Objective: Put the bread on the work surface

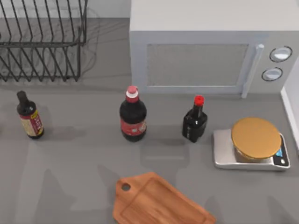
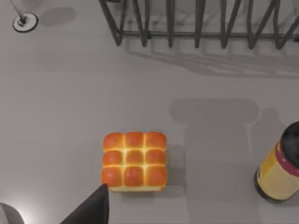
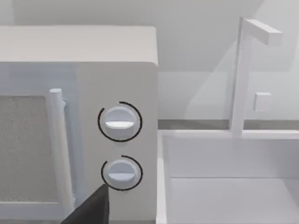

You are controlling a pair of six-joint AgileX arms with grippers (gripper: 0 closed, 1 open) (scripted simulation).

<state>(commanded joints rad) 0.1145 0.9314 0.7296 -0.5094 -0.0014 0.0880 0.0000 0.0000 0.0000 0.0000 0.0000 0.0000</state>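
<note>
At the desk's near edge, cutting board [image 1: 159, 201] bare, bread [image 2: 134, 160] flat on the grey desk [image 2: 65, 107] near a dish rack [image 2: 196, 23] and bottle [image 2: 280, 168], left fingers [image 2: 93, 207] beside the bread, right fingers [image 3: 91, 207] facing the microwave [image 3: 79, 70], opening of both cannot be told.

The scene was evenly and brightly lit. Soft shadows were cast on the counter [image 1: 84, 158] in front of the middle bottle [image 1: 133, 116] and beside the dish rack [image 1: 42, 42]. No glare or blur was seen.
</note>
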